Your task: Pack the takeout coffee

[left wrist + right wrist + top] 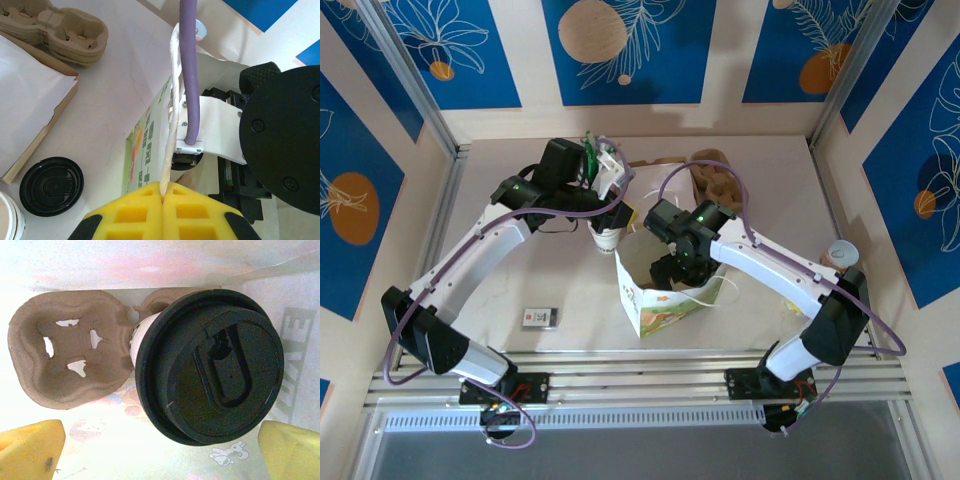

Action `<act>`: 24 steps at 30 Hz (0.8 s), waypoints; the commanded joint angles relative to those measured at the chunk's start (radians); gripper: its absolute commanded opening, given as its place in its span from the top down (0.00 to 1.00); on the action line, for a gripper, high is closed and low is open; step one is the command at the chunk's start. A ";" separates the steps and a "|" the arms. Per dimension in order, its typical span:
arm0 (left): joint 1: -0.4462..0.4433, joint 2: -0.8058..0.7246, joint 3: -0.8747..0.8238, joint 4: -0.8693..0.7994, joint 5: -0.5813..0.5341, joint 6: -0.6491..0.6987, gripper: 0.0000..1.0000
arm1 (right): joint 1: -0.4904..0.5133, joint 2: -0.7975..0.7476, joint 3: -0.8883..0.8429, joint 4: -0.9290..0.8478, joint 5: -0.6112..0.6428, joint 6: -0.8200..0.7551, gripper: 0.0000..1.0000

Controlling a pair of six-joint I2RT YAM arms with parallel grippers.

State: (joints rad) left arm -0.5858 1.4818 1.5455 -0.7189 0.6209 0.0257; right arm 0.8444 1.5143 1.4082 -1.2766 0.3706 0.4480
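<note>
Centre of right-wrist frame: small cream-white paper cup with round black plastic lid (210, 365) seated in brown moulded-pulp carrier (70, 355) inside white printed paper bag (658, 312) | right gripper (160, 460) spread, clear of cup | left gripper (164, 192) pinching bag's twisted white handle (172, 100) | remaining, apparently: withdraw, let go handle.

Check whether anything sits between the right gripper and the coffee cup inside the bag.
Nothing visible does. The right gripper has its jaws open on either side of the coffee cup, and the cup's black lid faces them unobstructed. The cup appears seated in a cardboard carrier inside the bag.
</note>
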 commanded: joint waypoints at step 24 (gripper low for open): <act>-0.012 -0.006 0.033 -0.020 0.011 0.023 1.00 | 0.022 -0.044 0.070 -0.056 0.002 0.020 0.01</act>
State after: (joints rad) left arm -0.5861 1.4818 1.5475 -0.7197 0.6205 0.0292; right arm 0.8585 1.5028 1.4410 -1.2987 0.3706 0.4488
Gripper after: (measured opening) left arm 0.044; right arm 0.990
